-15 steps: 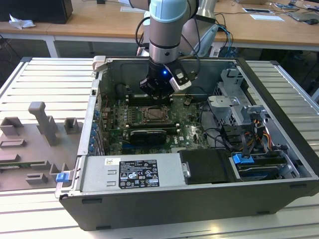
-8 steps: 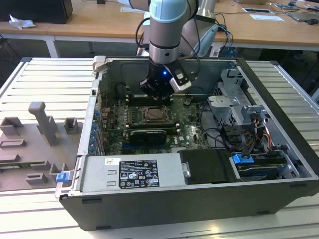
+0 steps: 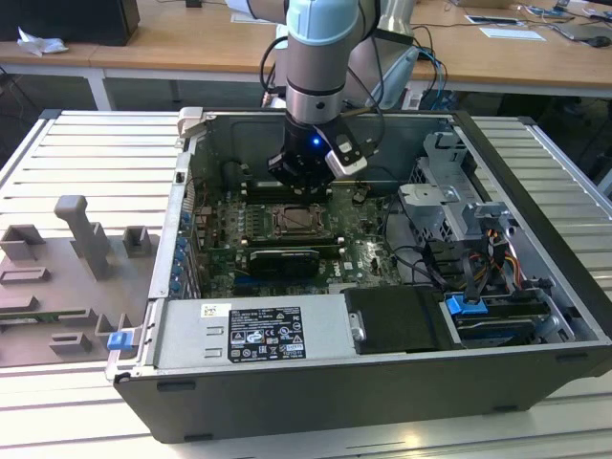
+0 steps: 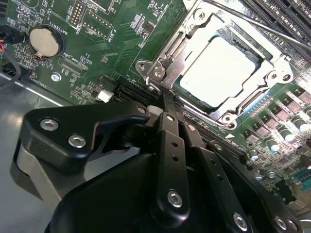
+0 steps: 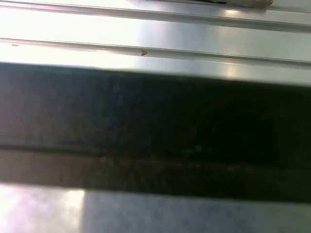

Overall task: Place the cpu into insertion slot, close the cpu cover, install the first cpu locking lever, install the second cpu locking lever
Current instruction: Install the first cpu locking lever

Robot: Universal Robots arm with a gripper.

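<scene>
Chip first: the cpu (image 4: 221,68) lies flat in the insertion slot (image 3: 295,221), pale metal lid facing up. The cpu cover (image 4: 272,80) is down around it, so the lid shows through the window. I judge the cpu light, rigid and delicate on its underside, best held by two opposite edges and never levered at a corner. The cover looks like thin, stiff sheet metal. Being square, the cpu has no long axis; its edges run parallel to the frame. A thin locking lever (image 4: 262,26) runs straight along one side of the frame, its long axis following that side. The gripper (image 4: 167,99), low over the motherboard (image 4: 112,48) inside the open computer case (image 3: 316,402), has its two black fingers (image 4: 171,141) pinched together with nothing seen between them. Their tips are at the frame corner nearest them; whether they touch it I cannot tell
</scene>
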